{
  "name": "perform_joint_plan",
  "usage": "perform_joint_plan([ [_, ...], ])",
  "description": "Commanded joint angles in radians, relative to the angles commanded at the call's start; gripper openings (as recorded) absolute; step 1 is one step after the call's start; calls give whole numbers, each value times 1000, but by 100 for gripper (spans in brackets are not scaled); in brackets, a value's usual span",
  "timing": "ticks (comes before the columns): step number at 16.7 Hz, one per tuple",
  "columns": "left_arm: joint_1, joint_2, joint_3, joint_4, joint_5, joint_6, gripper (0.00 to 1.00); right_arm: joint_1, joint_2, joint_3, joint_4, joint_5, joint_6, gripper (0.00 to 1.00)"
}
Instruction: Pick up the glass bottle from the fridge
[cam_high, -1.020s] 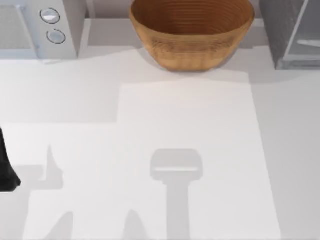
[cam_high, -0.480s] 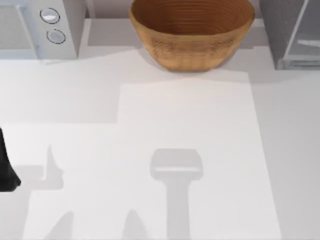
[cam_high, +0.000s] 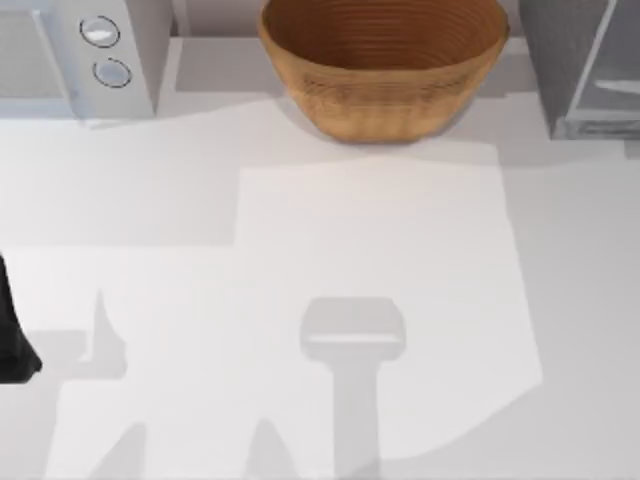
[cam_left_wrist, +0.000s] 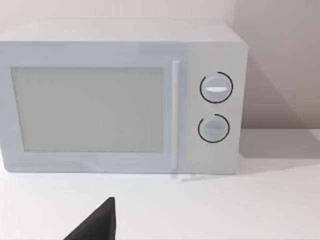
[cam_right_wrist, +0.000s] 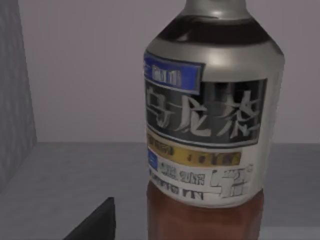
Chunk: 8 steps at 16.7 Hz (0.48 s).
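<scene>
While the left arm (cam_high: 14, 335) sits parked at the desk's left edge, the right wrist view looks closely at the bottle (cam_right_wrist: 207, 125), upright in the right gripper, out of the fridge (cam_high: 585, 65). Whether the left gripper is open cannot be told.

table (cam_high: 300, 220): white | wall (cam_left_wrist: 280, 60): pale pink | shadows: soft

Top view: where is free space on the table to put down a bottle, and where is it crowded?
The table is bare across its middle and near side, from the woven bowl forward. The back edge is crowded: the white microwave at left, the bowl in the centre, the fridge at right. The left arm stands parked at the left edge.
</scene>
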Motion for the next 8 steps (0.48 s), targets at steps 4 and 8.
perform_joint_plan([
  [4, 0, 0, 0, 0, 0, 0, 100, 34, 27, 88, -68, 35, 0, 100],
  [8, 0, 0, 0, 0, 0, 0, 100, 29, 21, 85, -65, 32, 0, 100],
])
